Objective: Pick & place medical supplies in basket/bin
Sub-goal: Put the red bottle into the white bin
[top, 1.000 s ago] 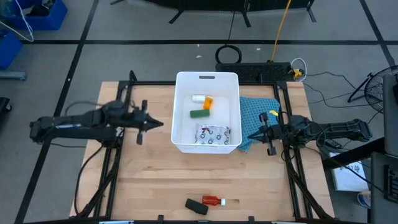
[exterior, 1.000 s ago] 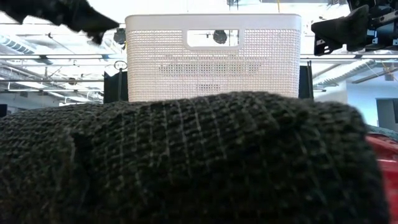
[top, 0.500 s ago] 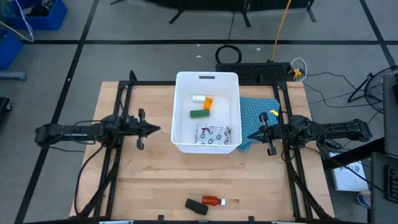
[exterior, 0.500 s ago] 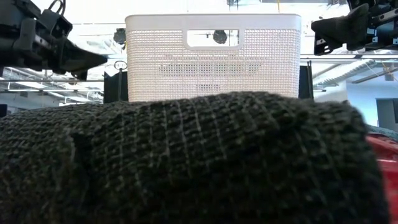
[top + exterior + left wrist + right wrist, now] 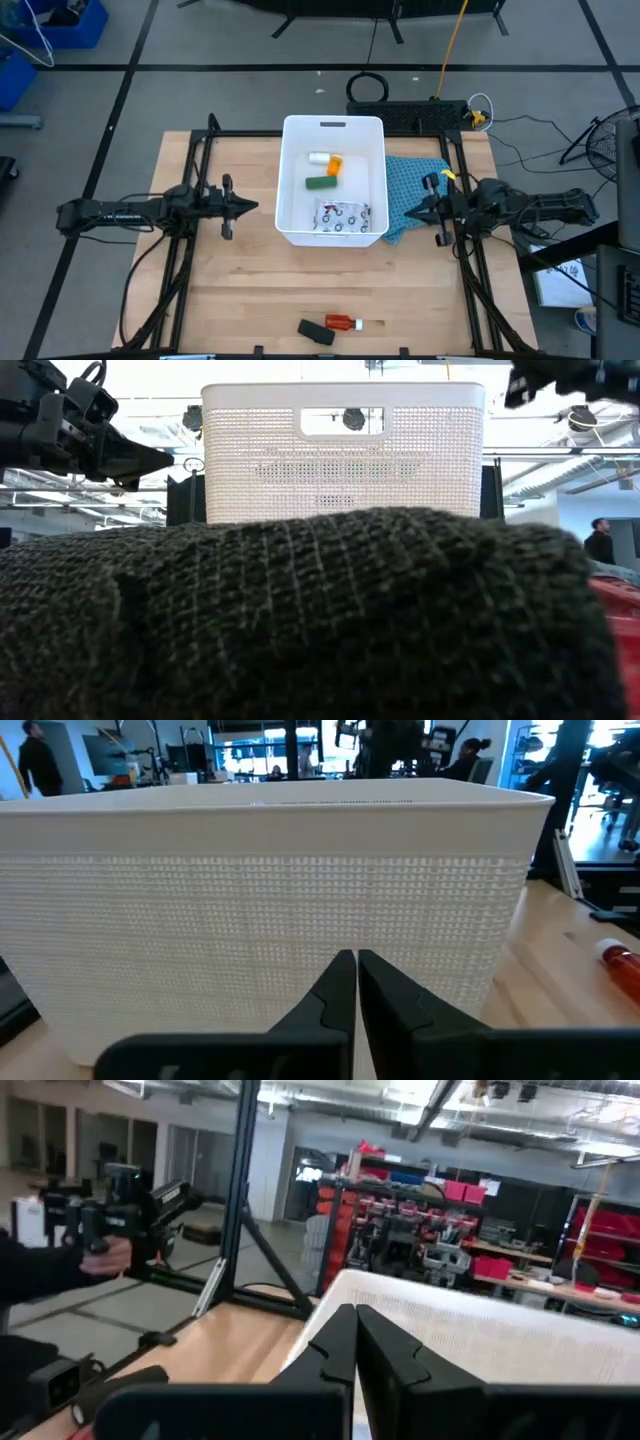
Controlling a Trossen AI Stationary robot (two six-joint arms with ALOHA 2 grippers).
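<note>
Since the earlier frames we note the right gripper point(image 5: 411, 213) has drawn back slightly from the tub point(image 5: 296, 228) and risen; the left gripper point(image 5: 252, 206) has lowered beside the tub's left wall. Both have fingers pressed together, holding nothing. Inside the tub we find the white patterned packet point(image 5: 343, 216), green block point(image 5: 320, 183), orange pill bottle point(image 5: 335, 165) and small white bottle point(image 5: 318, 158). The red tube point(image 5: 343, 322) and black block point(image 5: 315, 331) lie touching at the table's point(image 5: 250, 290) near edge. The blue cloth point(image 5: 412, 180) sits right of the tub.
</note>
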